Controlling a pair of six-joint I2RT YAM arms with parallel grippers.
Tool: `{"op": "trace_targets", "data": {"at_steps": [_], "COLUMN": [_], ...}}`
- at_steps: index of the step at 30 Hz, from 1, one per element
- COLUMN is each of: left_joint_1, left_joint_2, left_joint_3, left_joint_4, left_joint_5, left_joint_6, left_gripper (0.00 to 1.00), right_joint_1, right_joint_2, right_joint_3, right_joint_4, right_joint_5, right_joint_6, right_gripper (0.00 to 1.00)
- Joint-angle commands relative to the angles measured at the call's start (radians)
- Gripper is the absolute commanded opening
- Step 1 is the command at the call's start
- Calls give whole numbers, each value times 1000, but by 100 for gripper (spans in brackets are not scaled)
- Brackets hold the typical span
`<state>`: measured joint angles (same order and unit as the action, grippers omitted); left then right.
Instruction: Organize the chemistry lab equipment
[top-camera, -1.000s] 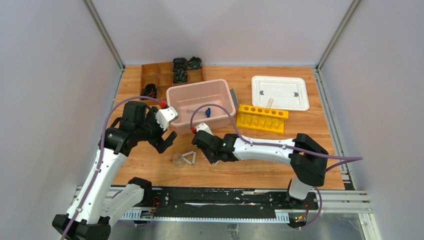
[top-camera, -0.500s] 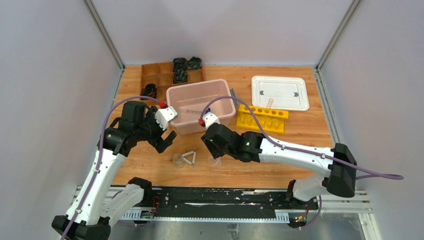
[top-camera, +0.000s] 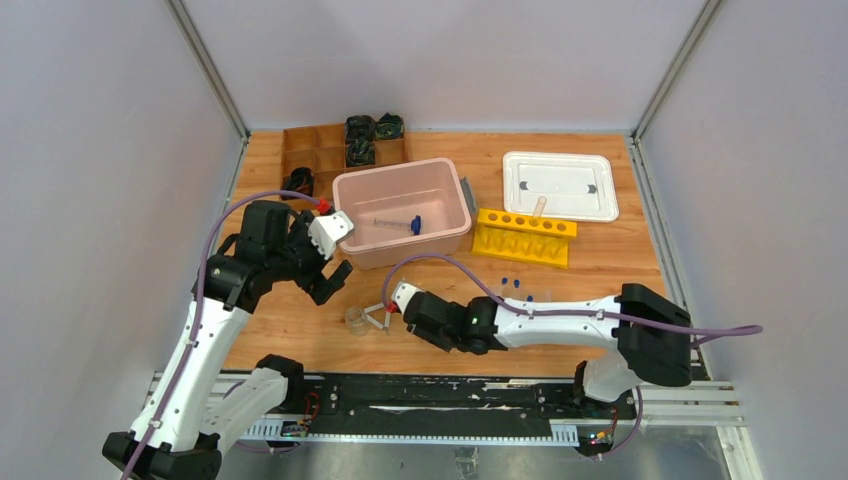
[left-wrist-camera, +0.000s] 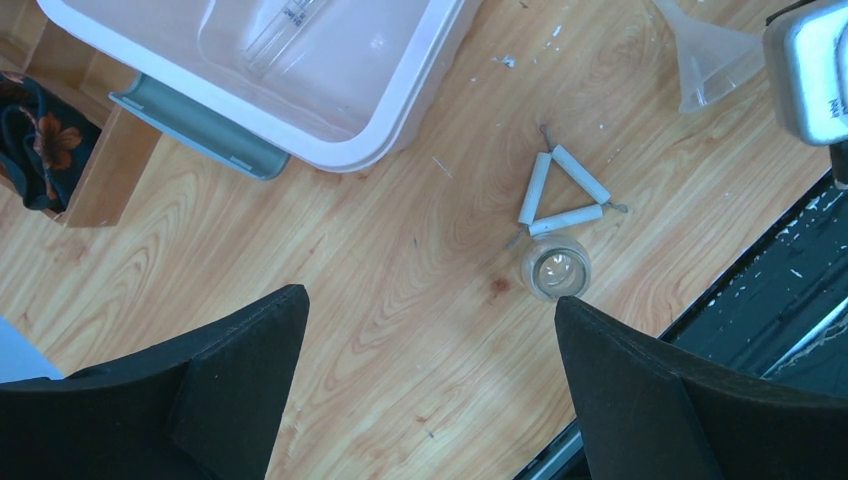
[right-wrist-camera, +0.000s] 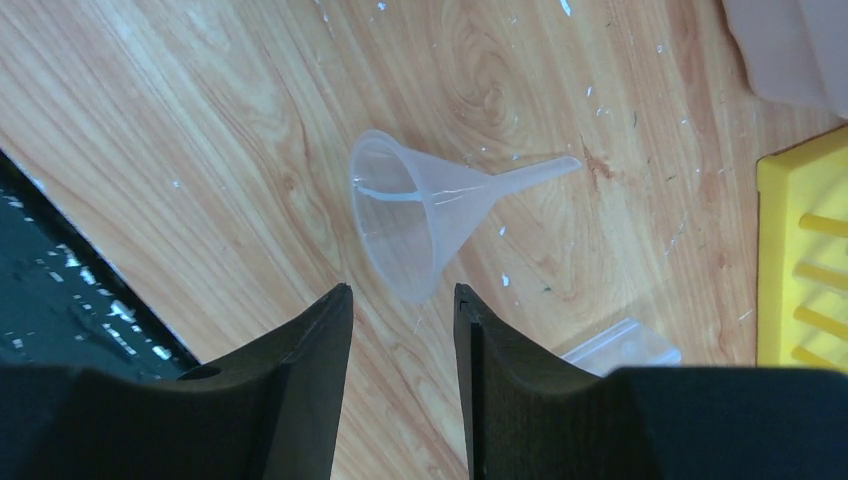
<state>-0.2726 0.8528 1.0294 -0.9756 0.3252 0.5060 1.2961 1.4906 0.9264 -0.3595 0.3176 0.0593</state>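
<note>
Low over the counter (top-camera: 620, 265), the right tool (right-wrist-camera: 400, 295) hangs with its two dark fingers parted by a narrow gap and nothing between them. Just past the fingertips lies the clear funnel (right-wrist-camera: 415, 225), on its side on the wood. Its wide mouth faces the black rail (right-wrist-camera: 60, 290) at the near edge. Its thin stem points away toward the yellow rack (right-wrist-camera: 800, 260), so its long axis runs slantwise across the grain. Whether the fingertips touch its rim I cannot tell.

The left tool (left-wrist-camera: 430, 305) sits higher, fingers spread wide and empty. Below it the white wire triangle (left-wrist-camera: 560, 195) lies flat, and the small beaker (left-wrist-camera: 555, 268) stands upright, mouth up, right against the triangle's near bar.

Farther out stands the pink bin (top-camera: 405, 250), with the blue-tipped rod (top-camera: 400, 222) lying along its floor, blue end to the right. To the right of the bin, the yellow rack runs lengthwise across the counter, and one clear tube (top-camera: 538, 207) leans in a hole. Blue-capped tubes (top-camera: 517, 285) lie between the rack and the right arm, too small to tell which way they point. A white lid (top-camera: 560, 185) lies behind the rack, and a brown compartment box (top-camera: 320, 150) sits at the far left.

The counter is warm orange-brown wood grain, flecked with small white scuffs. Pale grey walls (top-camera: 430, 60) close it in on three sides.
</note>
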Motion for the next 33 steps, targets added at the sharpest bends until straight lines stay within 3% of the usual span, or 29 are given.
{"op": "trace_targets", "data": {"at_steps": [1,11,20,25,33], "left_joint_1": [-2,-2,-2,-2,-2], "left_joint_2": [-1,-7,-11,-10,-7], "left_joint_3": [33,40,42,41,37], "left_joint_4": [-1,0,0,0,0], "left_joint_5": [7,0,-9,-9,-2], "left_joint_6": [6,2,5,5,23], "left_gripper": [100,100,100,100,100], "right_joint_1": [17,41,43,45,44], "right_joint_2": [25,81,59,-63,-441], "right_joint_3": [-35,-69,-82,-88,14], "right_joint_4": [110,275,287,207,62], "right_joint_5": [74,191,231,237,176], "right_joint_6": [-93,-152,-124,-116,-126], "right_gripper": [44,30,0,0,0]}}
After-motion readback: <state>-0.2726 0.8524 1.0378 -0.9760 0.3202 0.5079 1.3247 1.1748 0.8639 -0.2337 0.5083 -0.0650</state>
